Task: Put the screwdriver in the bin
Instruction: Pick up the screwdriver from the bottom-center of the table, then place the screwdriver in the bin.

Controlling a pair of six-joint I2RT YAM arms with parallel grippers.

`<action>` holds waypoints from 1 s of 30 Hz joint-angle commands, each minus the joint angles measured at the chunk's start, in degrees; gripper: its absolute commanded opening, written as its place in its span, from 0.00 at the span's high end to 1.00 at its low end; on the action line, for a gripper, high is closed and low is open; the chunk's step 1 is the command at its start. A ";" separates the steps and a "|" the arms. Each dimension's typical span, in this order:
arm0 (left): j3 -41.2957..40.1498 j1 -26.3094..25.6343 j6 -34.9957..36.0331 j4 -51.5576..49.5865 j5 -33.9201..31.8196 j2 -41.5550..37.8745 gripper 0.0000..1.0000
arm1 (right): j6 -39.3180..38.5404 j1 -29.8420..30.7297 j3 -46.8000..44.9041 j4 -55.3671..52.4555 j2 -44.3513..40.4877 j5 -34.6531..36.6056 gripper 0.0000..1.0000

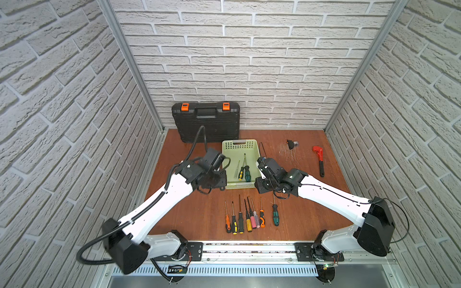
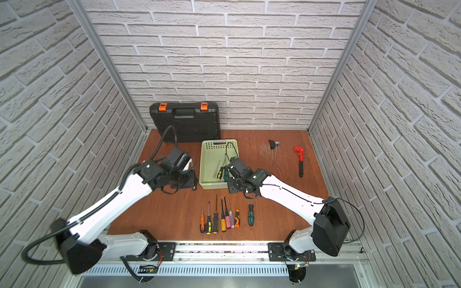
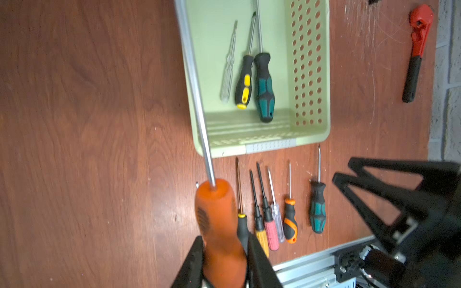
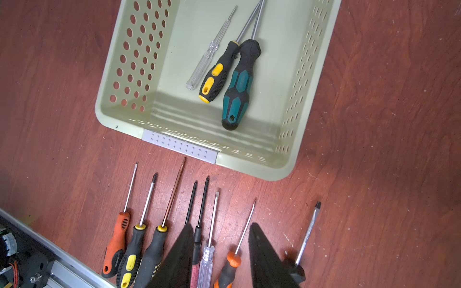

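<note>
Toolcase [image 1: 205, 122]: black, shut, stands against the back wall. Not part of this job.

Bin [image 1: 253, 145]: pale green, perforated, mid-table [image 1: 187, 219], just in front of the toolcase. It already holds 3 drivers: clear, black-yellow, black-teal.

Row [image 1: 248, 223]: 8 drivers lie side by side on the table, near the bin's near end.

Screwdriver [image 3: 217, 214]: fat orange handle, long bare steel shaft. It is clear of the table, clamped in the left gripper [image 3: 224, 249] by the rear half of the handle. In the left wrist view the shaft runs along the line of the bin's long rim. Its tip is out of frame, and I cannot tell whether it is over the rim or beside it.

Right gripper [image 4: 220, 225]: jaws parted, nothing between them. It hangs over the row.

Wrench [image 1: 319, 159]: red and black, well apart on the right.

Handling (judgement): stiff, not fragile and fairly light, with most of the weight in the handle. The hard, smooth plastic could pivot between the jaws. The ribbed patch near the collar looks the surer hold. The long shaft may catch the bin wall, so the tip should go in first and the release should be low.

Writing: none readable on the handle. In the right wrist view one shaft in the row has a marking too small to read. No brand visible on the bin or toolcase.
</note>
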 commanded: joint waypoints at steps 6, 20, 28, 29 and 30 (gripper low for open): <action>18.56 3.37 14.26 0.72 2.56 24.29 0.93 | 0.51 -0.29 0.79 -0.70 -3.32 0.80 0.61; 15.71 4.93 13.00 7.50 1.98 37.21 0.92 | 1.29 -0.35 -6.62 -12.59 -12.10 5.25 0.59; 12.67 4.94 13.65 9.66 1.23 39.18 0.92 | 4.06 -0.40 -11.29 -10.32 -11.53 1.87 0.51; 12.38 4.95 13.60 9.88 1.14 39.15 0.92 | 4.30 -0.33 -11.60 -9.93 -11.28 1.66 0.50; 12.03 4.90 13.60 10.02 1.06 39.15 0.92 | 4.58 -0.31 -11.92 -9.49 -10.97 1.35 0.49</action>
